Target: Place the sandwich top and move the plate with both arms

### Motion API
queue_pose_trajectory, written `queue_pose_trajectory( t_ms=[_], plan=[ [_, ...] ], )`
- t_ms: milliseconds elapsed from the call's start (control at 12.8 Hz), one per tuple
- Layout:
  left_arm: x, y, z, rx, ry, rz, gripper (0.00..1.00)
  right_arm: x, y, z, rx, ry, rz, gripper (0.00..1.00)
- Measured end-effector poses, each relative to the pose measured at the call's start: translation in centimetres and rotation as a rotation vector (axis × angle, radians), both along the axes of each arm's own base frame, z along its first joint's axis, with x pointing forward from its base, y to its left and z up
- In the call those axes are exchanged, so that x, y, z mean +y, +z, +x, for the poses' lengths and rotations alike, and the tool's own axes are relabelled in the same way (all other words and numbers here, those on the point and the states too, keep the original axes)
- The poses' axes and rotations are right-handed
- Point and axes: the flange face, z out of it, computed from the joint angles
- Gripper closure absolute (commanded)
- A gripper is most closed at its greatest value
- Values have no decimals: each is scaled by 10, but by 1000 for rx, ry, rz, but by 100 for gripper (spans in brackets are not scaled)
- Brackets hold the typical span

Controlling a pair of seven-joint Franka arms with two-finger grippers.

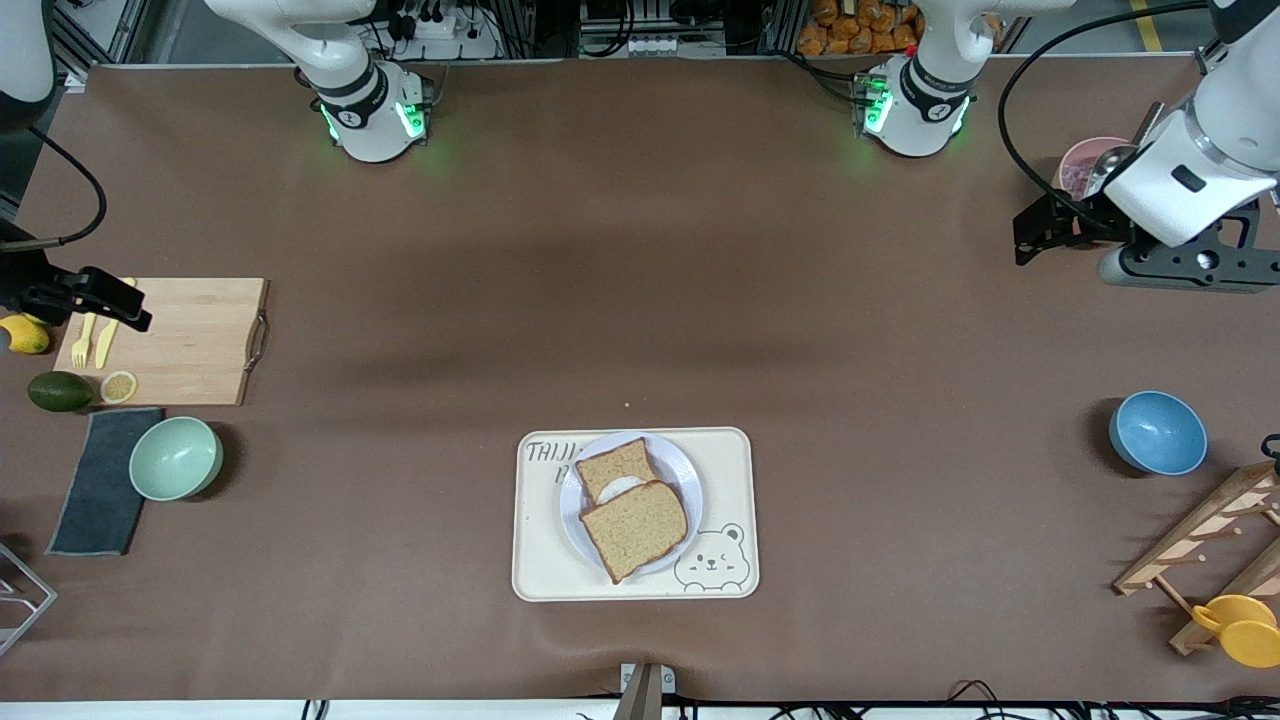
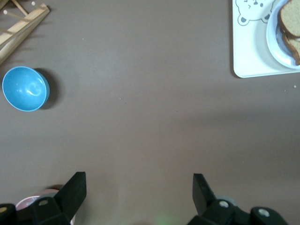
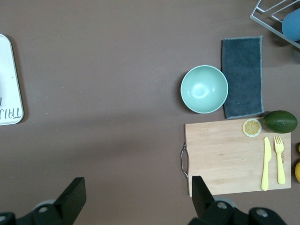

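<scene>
The pale grey-lavender plate (image 1: 686, 478) sits on a cream bear-print tray (image 1: 540, 560) at mid table, close to the front camera. On the plate lies a bread slice with fried egg (image 1: 613, 472). The plain brown sandwich top (image 1: 635, 528) rests partly over that slice, offset toward the camera. My left gripper (image 1: 1037, 230) hangs open and empty over the left arm's end of the table, beside a pink cup (image 1: 1083, 165). My right gripper (image 1: 105, 303) is open and empty over the wooden cutting board (image 1: 190, 345). The left wrist view shows its gripper (image 2: 139, 190) open, with plate (image 2: 276, 44) and sandwich top (image 2: 290, 18).
A blue bowl (image 1: 1157, 432) and a wooden rack (image 1: 1215, 540) stand at the left arm's end. At the right arm's end are a green bowl (image 1: 176, 458), a grey cloth (image 1: 100, 480), an avocado (image 1: 60, 391), a lemon slice (image 1: 118, 386) and yellow cutlery (image 1: 95, 335).
</scene>
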Motion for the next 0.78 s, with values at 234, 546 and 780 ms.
queue_pose_trajectory(
  t_ms=[234, 546, 780],
  plan=[
    [7, 0, 5, -22, 71, -4, 0, 0, 0, 0, 0, 0, 0, 0],
    [6, 0, 6, -31, 125, -6, 0, 0, 0, 0, 0, 0, 0, 0],
    [4, 2, 7, -39, 124, -8, 0, 0, 0, 0, 0, 0, 0, 0]
  ],
)
